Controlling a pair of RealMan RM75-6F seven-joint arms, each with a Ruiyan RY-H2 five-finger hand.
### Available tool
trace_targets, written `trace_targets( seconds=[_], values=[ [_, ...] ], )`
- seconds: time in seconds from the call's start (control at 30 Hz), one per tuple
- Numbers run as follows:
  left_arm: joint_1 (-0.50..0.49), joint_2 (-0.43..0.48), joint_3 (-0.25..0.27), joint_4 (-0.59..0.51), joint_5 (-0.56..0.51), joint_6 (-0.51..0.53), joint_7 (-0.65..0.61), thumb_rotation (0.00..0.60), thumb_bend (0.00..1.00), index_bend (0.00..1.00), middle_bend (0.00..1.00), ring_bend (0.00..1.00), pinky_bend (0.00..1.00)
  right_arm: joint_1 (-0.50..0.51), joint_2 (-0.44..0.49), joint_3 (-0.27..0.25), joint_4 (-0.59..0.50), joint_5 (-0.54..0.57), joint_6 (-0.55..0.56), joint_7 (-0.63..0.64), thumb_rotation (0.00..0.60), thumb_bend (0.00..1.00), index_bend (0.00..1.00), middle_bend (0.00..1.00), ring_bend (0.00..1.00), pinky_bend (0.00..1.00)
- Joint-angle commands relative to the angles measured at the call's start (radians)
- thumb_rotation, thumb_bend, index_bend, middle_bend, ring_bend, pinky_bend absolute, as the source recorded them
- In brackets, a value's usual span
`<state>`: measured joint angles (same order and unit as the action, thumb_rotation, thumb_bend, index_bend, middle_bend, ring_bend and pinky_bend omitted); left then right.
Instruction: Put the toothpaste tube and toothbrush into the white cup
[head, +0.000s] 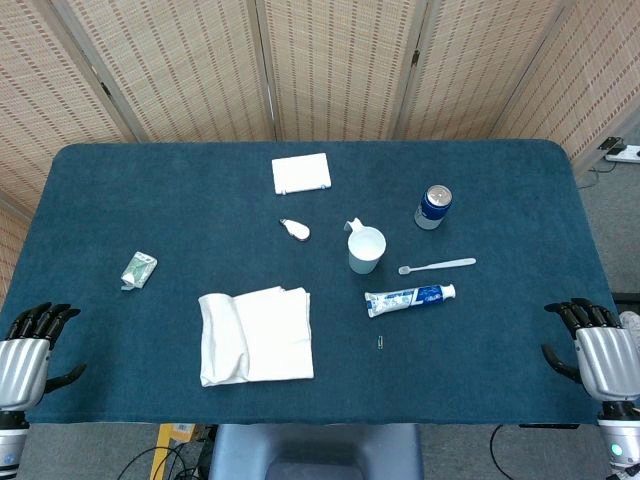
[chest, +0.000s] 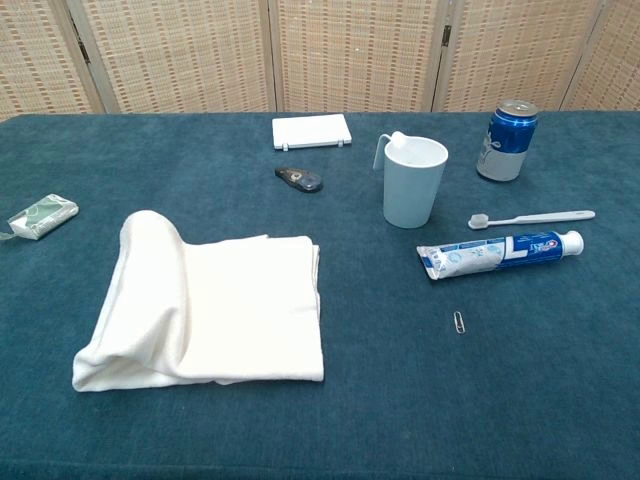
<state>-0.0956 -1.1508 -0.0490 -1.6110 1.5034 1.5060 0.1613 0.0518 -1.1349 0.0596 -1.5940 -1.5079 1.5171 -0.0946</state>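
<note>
1. Both hands – left (head: 30, 345), right (head: 597, 345) – sat at the lower corners, fingers apart, holding nothing.
2. Tube (head: 410, 298) and brush (head: 437, 265) lay flat right of center, just beside the upright cup (head: 366, 249) – not yet loaded.

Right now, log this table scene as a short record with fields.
surface: dark blue cloth-covered table
cup: white plastic cup, upright, nothing visible inside
toothbrush: white toothbrush, flat, right of cup
toothpaste: blue-and-white toothpaste tube, flat, just nearer than toothbrush
left hand: left hand, at near left edge, holding nothing
right hand: right hand, at near right edge, holding nothing
other: folded white towel, blue can
</note>
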Motion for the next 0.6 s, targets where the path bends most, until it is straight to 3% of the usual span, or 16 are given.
trace_targets(
  seconds=[0.03,0.6],
  values=[
    [-0.001,0.002,0.003,-0.006,-0.006,-0.007,0.006,0.6,0.19,0.25,0.23,0.15,0.19,0.0,0.001,0.0,0.0,-0.001,0.0,0.001,0.6,0.18,0.31,0.35,0.22,0.28],
    [0.008,0.005,0.003,-0.014,-0.008,0.005,0.001,0.6,0.19,0.25,0.23,0.15,0.19,0.029,0.014,0.002,-0.011,-0.033,-0.027,0.005,0.6,0.18,0.31,0.36,0.23,0.28]
  ],
)
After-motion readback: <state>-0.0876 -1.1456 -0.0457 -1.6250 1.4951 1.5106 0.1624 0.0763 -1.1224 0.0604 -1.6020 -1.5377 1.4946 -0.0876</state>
